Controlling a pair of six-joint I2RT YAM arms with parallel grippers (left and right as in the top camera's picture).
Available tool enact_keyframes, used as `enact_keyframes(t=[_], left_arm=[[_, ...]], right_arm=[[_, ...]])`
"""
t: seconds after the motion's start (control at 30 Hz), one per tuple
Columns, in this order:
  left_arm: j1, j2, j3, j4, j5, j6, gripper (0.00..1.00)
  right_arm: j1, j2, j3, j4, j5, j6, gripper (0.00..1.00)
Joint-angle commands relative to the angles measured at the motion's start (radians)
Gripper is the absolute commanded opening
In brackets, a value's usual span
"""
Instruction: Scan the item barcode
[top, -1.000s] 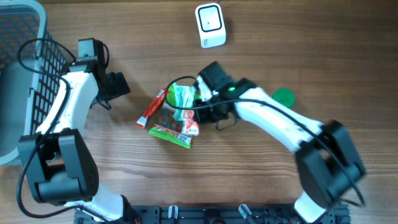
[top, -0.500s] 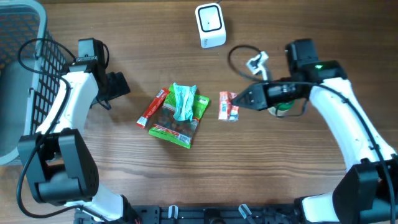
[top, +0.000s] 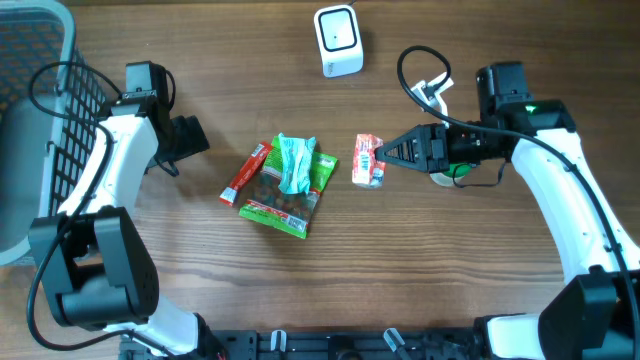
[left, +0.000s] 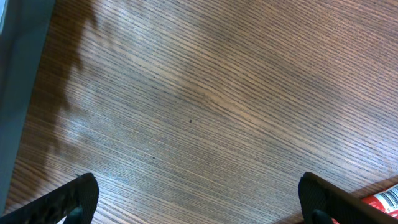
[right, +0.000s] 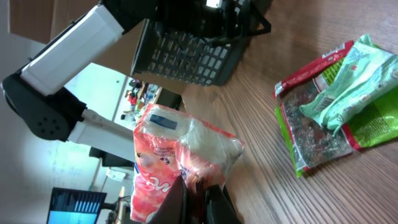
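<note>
A pink-and-white snack packet hangs above the table right of centre, with my right gripper shut on its right edge. The right wrist view shows that packet filling the lower left, pinched between the dark fingers. The white barcode scanner stands at the back centre, apart from the packet. My left gripper stays at the left by the basket, open and empty over bare wood.
A pile of green packets with a red stick pack lies at the centre. A grey plastic basket stands at the far left. A green lid sits partly hidden under my right arm.
My right gripper has pulled the pink packet out of the pile and carried it to the right. The left arm has not moved.
</note>
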Motion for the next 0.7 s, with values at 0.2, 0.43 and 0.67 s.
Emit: enact_keyframes(t=[0.2,0.43,0.67], left_arm=[[0.005,-0.016,0.014,0.000,0.006,0.008,1.00],[0.005,-0.016,0.014,0.000,0.006,0.008,1.00],[0.005,-0.016,0.014,0.000,0.006,0.008,1.00]], right_arm=[[-0.002,-0.077,-0.002,-0.004,-0.047,0.060,0.04],[-0.002,-0.145,-0.002,0.038,-0.043,0.115,0.04],[-0.002,-0.145,-0.002,0.055,0.126,0.175,0.04]])
